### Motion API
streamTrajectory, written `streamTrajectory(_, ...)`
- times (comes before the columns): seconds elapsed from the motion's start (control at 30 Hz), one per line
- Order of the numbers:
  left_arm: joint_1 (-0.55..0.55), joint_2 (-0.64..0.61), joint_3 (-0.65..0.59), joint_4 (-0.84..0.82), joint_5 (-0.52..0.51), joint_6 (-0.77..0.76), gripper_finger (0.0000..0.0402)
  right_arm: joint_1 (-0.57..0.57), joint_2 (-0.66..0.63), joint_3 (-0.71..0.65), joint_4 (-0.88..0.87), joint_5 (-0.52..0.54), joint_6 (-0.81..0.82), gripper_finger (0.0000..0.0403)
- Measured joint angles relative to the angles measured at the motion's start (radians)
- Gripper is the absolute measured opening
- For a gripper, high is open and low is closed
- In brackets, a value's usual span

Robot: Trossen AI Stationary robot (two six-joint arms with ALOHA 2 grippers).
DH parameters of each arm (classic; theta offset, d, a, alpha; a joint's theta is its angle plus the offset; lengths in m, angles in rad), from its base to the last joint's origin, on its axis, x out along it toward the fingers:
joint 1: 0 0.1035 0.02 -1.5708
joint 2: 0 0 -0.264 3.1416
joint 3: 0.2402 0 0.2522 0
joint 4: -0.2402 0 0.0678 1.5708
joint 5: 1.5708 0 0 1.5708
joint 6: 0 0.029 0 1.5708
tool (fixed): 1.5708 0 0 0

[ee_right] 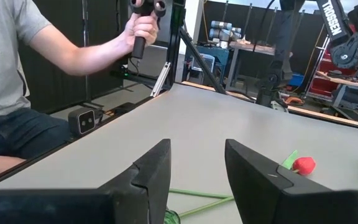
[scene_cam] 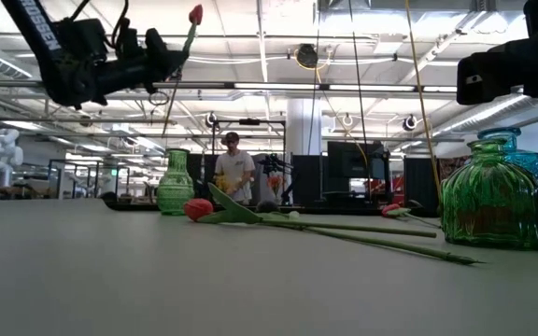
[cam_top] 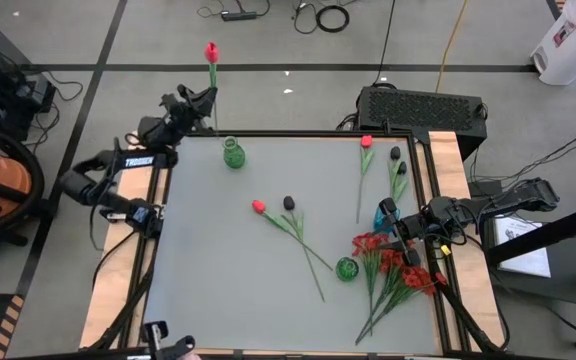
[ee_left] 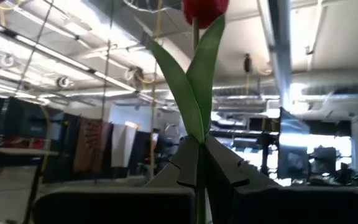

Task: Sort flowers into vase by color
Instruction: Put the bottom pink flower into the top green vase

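My left gripper (cam_top: 206, 100) is raised over the table's far-left corner, shut on a red-pink tulip (cam_top: 211, 50) whose bud (scene_cam: 195, 14) stands above the fingers. A green vase (cam_top: 233, 153) stands on the table just near of it. My right gripper (cam_top: 392, 218) waits open at the right side beside a blue vase (cam_top: 381, 216). A red tulip (cam_top: 259, 206) and a black tulip (cam_top: 289, 203) lie crossed mid-table. Another red tulip (cam_top: 366, 141) and two black ones (cam_top: 398, 160) lie at far right. The bushy red bunch (cam_top: 388, 262) lies beside a second green vase (cam_top: 346, 268). My left gripper pinches the tulip's green stem (ee_left: 200, 163) between its two fingers, just below the base of the long leaf (ee_left: 188, 93). The flower is lifted clear, nearly upright and slightly tilted, with the bud on top and the lower stem (scene_cam: 166, 112) hanging below the fingers.
A person's arm (ee_right: 86, 53) holding a dark device shows beyond the table in the right wrist view, and another person (scene_cam: 234, 168) stands far off in the room. A black box (cam_top: 420, 105) sits past the far edge. The table's near-left part (cam_top: 218, 290) is bare.
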Motion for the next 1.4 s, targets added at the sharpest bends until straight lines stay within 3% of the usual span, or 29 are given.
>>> streamTrajectory(0.63, -0.053, 0.045, 0.0, 0.018, 0.013, -0.001, 0.0013, 0.0, 0.0, 0.0, 0.0, 0.0, 0.0, 0.0144)
streamTrajectory(1.0, -0.101, 0.045, 0.0, -0.006, -0.127, 0.058, 0.0013, 0.0, 0.0, 0.0, 0.0, 0.0, 0.0, 0.0144)
streamTrajectory(1.4, -0.133, 0.046, 0.001, -0.075, -0.171, 0.192, 0.0013, 0.0, 0.0, 0.0, 0.0, 0.0, 0.0, 0.0144)
